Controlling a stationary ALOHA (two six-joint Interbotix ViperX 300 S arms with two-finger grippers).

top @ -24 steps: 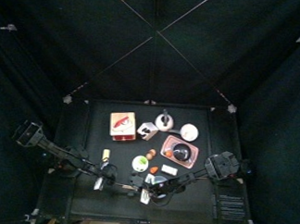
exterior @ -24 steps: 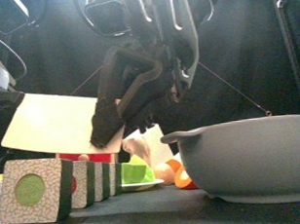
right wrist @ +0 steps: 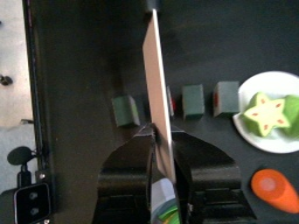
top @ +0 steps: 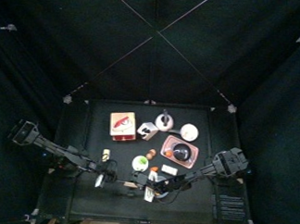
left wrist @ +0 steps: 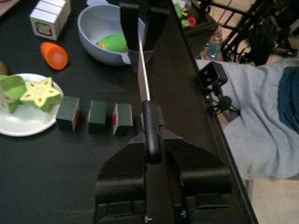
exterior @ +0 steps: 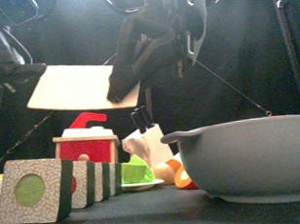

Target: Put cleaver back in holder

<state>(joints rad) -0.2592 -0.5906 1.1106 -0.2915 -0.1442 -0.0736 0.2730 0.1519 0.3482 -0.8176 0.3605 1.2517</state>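
The cleaver (exterior: 73, 88) is off the tabletop (left wrist: 70, 166), carried in the air between both tools. The left tool (left wrist: 149, 140) is clenched on the black handle, and the blade runs straight out ahead of it toward the other arm. The right tool (right wrist: 156, 140) grasps the blade itself, which stands edge-on between its jaws and reaches out past their tips. From the front the blade shows as a broad pale sheet, tilted, with its free end out to the left of the tool that grips it.

The holder (exterior: 86, 146), a pale wooden block with black knife handles sticking out, stands below the raised blade and farther back on the tabletop than the two tools, well apart from them in the top view (top: 121, 123).

Under the tools, a row of green blocks (right wrist: 176, 103) lies almost directly below the blade. Just beyond them is a plate (right wrist: 247, 131) with a green star-shaped piece. A grey bowl (exterior: 248, 160) sits off to the right-tool side, and a small orange thing (left wrist: 52, 54) lies near it.

Both tools meet close to the tabletop's front edge, which runs alongside the cleaver in the left wrist view. The air around the blade at its height is open. The crowded part is low down, between the tools and the holder.
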